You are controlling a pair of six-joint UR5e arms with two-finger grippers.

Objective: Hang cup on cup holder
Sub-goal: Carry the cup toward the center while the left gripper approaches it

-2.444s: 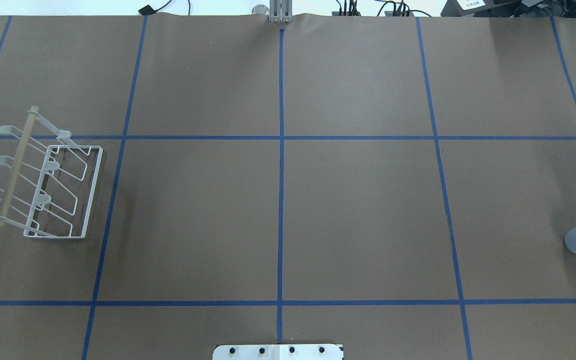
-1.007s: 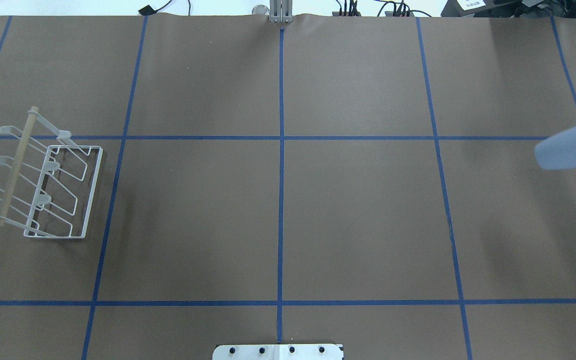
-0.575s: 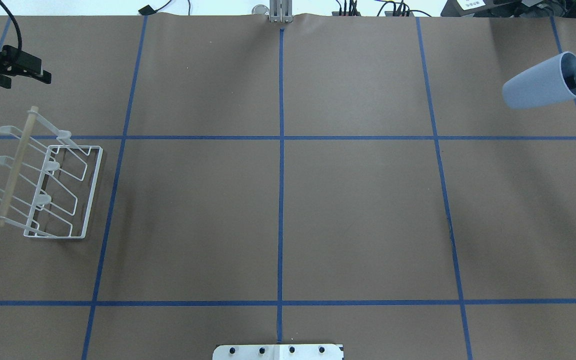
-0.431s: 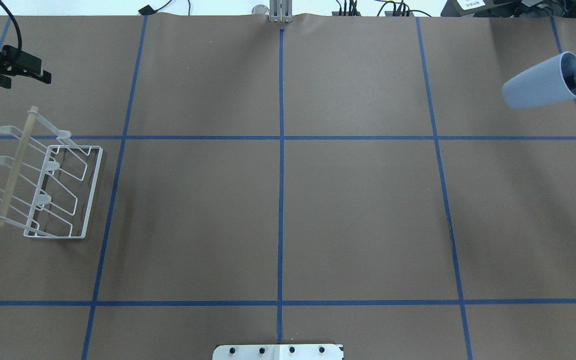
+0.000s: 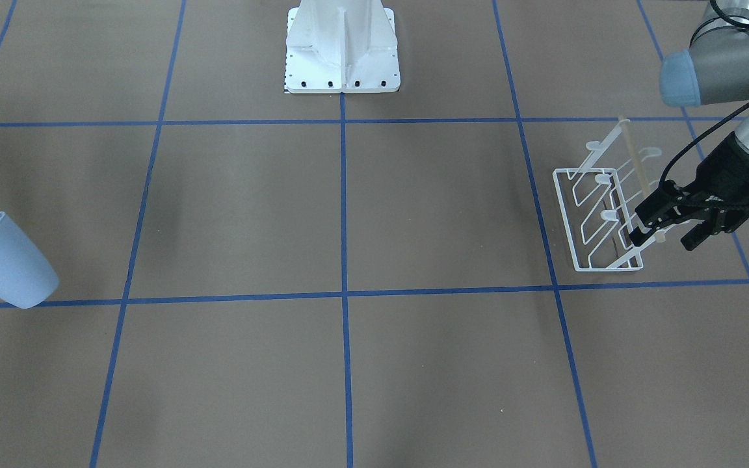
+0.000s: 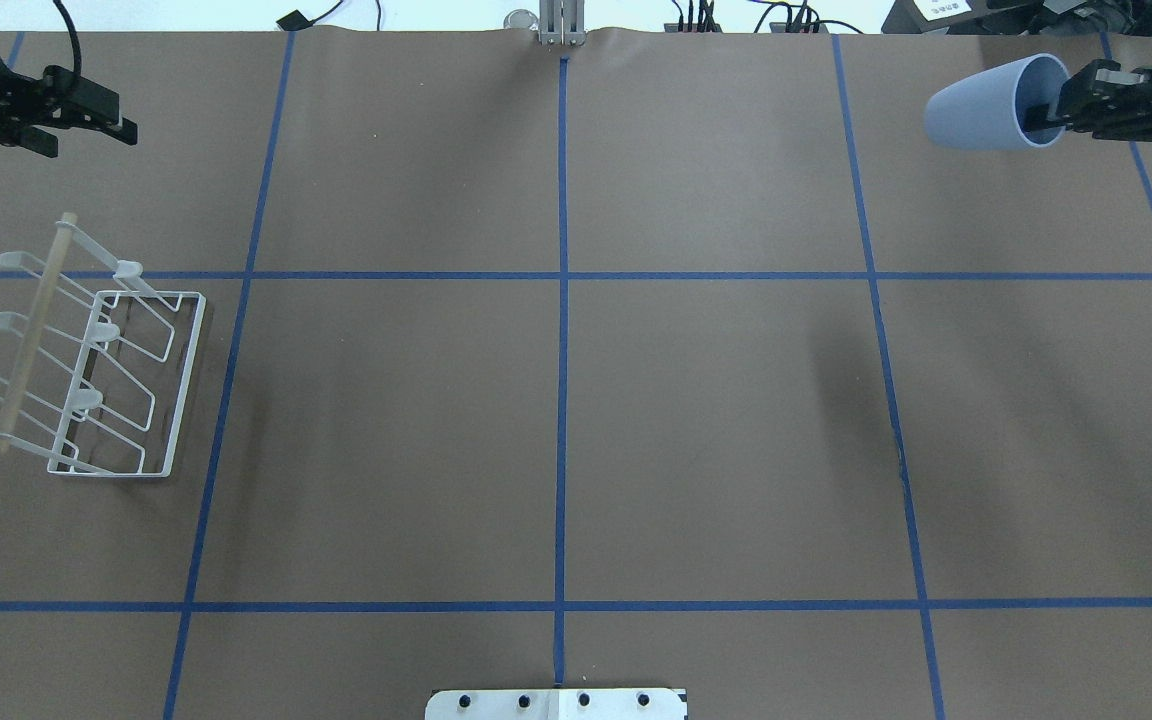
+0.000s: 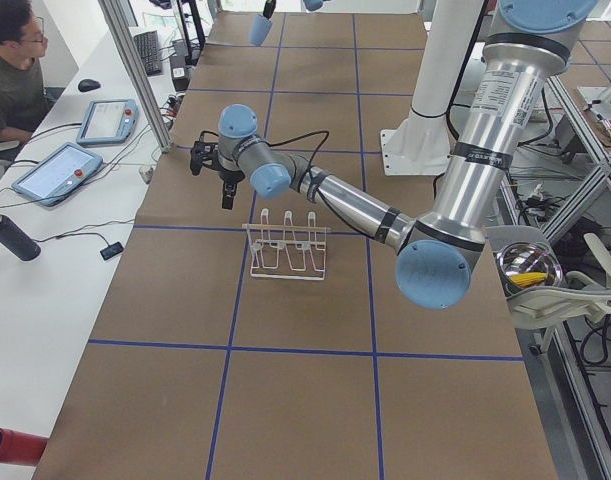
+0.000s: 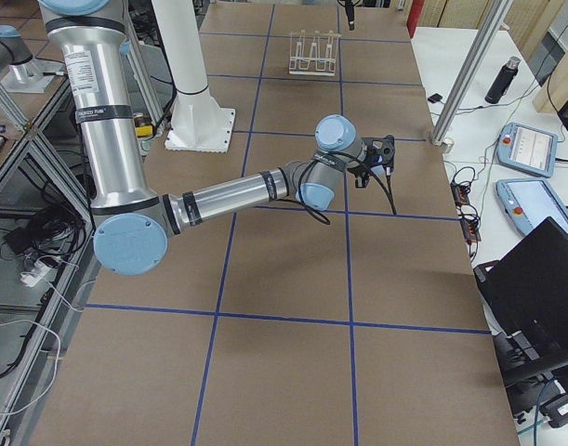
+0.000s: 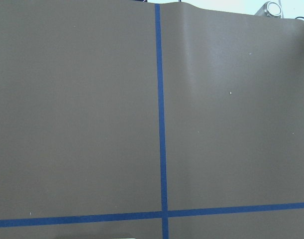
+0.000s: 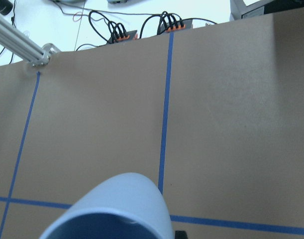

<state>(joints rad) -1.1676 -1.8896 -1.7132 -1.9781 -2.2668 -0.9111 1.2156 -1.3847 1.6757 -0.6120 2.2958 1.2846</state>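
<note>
The pale blue cup (image 6: 981, 108) is held in the air on its side over the far right of the table, mouth toward my right gripper (image 6: 1051, 100), which is shut on its rim. The cup also shows in the front view (image 5: 4, 263) and the right wrist view (image 10: 112, 211). The white wire cup holder (image 6: 101, 375) with its wooden rod stands on the table at the left, empty; it also shows in the front view (image 5: 599, 218). My left gripper (image 6: 88, 138) is open and empty, above the table beyond the rack's far end.
Brown table cover with a blue tape grid. The robot's white base (image 5: 342, 52) stands at the near middle edge. A metal post (image 6: 561, 25) and cables (image 6: 736, 18) line the far edge. A side desk with tablets (image 7: 55, 170) and a seated person (image 7: 10, 70) lies beyond.
The right gripper has carried the cup from the right edge toward the far side and inward, to the left. The left gripper has come into view and moved a little further in.
</note>
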